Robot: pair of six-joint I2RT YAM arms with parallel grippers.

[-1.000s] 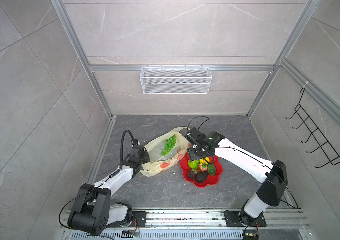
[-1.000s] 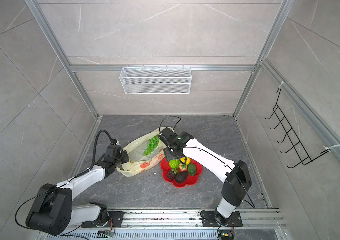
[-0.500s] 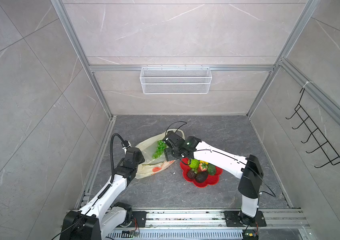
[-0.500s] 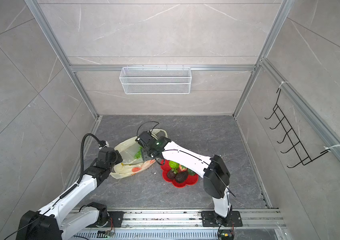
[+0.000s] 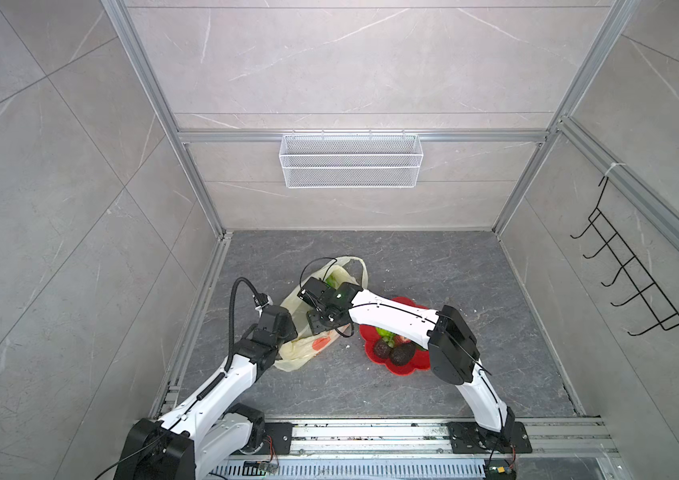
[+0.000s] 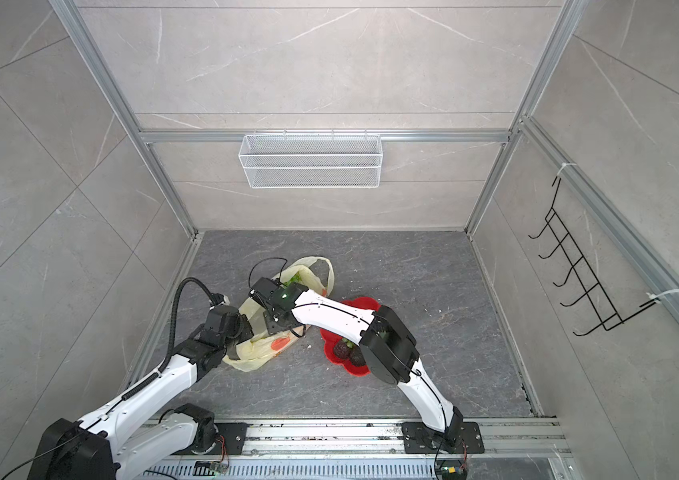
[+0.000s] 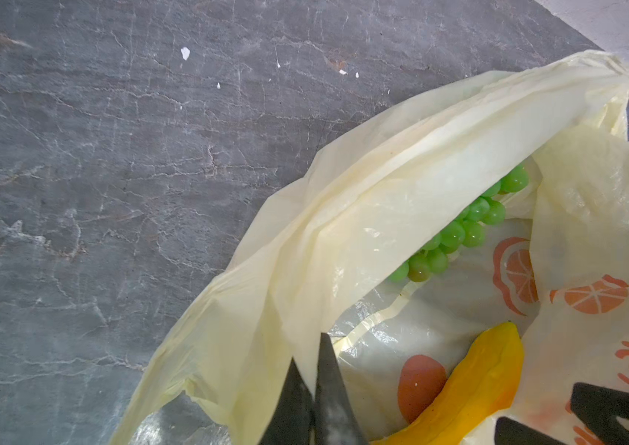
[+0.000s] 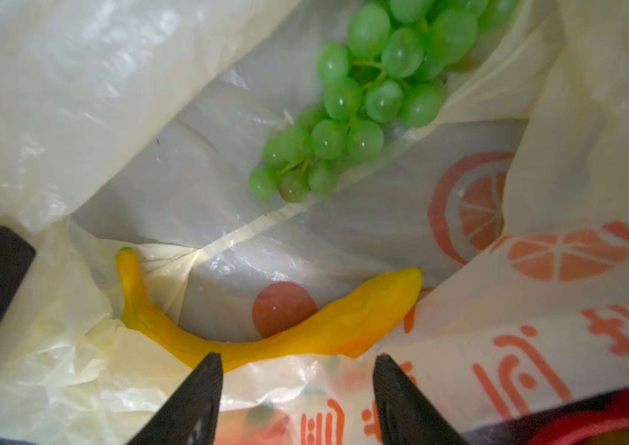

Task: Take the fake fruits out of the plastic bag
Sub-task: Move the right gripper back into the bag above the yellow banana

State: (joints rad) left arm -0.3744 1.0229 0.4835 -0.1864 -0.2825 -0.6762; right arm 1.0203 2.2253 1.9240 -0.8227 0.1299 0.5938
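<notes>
Now that the right claw (image 8: 297,398) has left the red plate (image 5: 406,370) and swung across to the bag (image 8: 74,96), its jaws stand apart and empty, tips just above the banana (image 8: 305,331) inside the bag mouth. Grapes (image 8: 363,104) lie deeper in, apart from the banana. Left claw (image 7: 314,389) is pinched together on the bag's upper edge, holding the mouth open. That arm has shifted posture, but the pinch is still on. The plate sits right of the bag in both top views and already carries avocados (image 5: 402,354) plus some green and red fruit, partly hidden under the right arm. Judgement: the last drop-off is done and the next pick is starting. The banana looks like the nearest target, grapes after. Only those two show inside.
</notes>
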